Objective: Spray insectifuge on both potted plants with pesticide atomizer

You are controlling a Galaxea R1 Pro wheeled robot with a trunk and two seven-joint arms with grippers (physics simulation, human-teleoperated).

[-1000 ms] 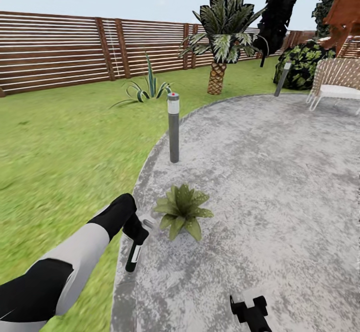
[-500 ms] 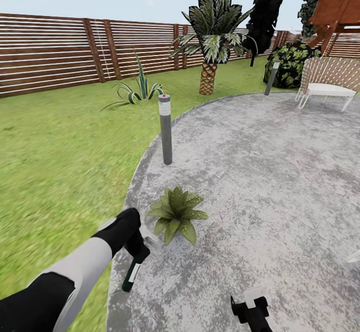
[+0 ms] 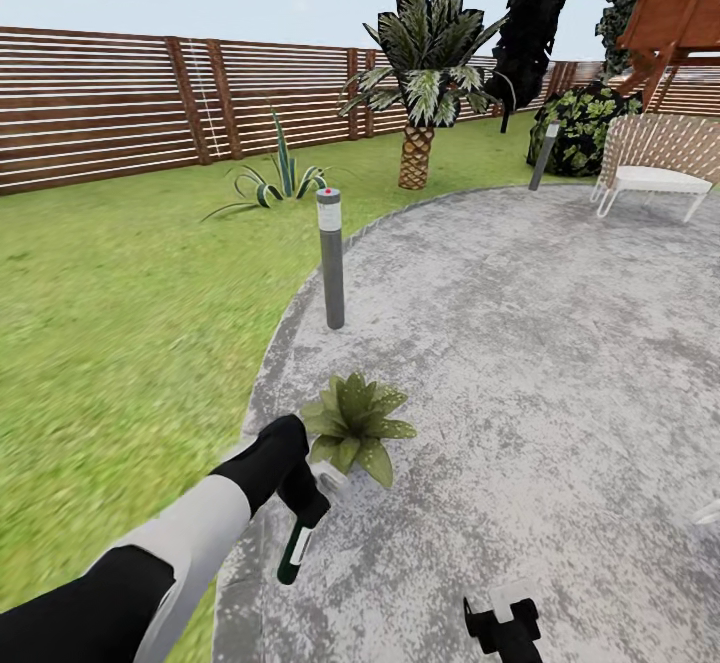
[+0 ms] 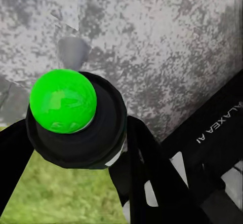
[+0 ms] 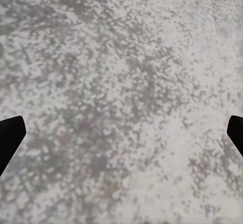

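My left gripper [image 3: 312, 503] is shut on the pesticide atomizer [image 3: 297, 545], a slim dark bottle with a white patch that hangs tip-up over the patio edge. In the left wrist view its bright green tip [image 4: 63, 101] sits close up between the dark fingers [image 4: 147, 168]. One potted plant [image 3: 356, 423], a low rosette of speckled green leaves, stands on the stone patio [image 3: 520, 343] just beyond and right of that gripper, almost touching it. At the bottom of the head view my right gripper [image 3: 503, 621] hovers open over bare stone, with its fingertips [image 5: 10, 135] at the edges of the right wrist view.
A grey bollard light [image 3: 330, 258] stands at the patio rim behind the plant, another [image 3: 545, 155] farther back. A wicker chair [image 3: 655, 168] is at the far right. Lawn [image 3: 120, 293], a spiky clump [image 3: 280, 181], a palm [image 3: 418, 73] and the slatted fence [image 3: 100, 103] lie beyond.
The head view shifted slightly at first, then held still. My left arm has carried the atomizer right and slightly back, closer to the potted plant. The right gripper stays put.
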